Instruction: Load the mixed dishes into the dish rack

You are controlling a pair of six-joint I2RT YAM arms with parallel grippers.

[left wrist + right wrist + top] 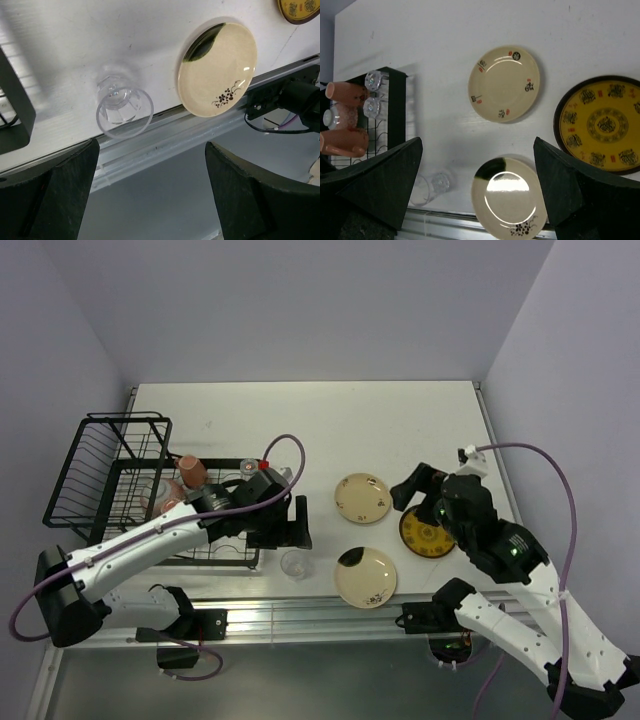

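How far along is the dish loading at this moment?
Done: two pink mugs and two clear glasses sit in the dish rack. In hand: nothing; the left gripper is open by the third clear glass, and the right gripper is open over the plates. Left: that glass, two cream plates and the yellow plate, all on the table.

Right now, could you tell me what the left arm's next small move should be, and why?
Probably lower the left gripper onto the clear glass and close. Its jaws stand open and empty, and the glass sits by the near edge of the table, just ahead of them, not yet in the dish rack.
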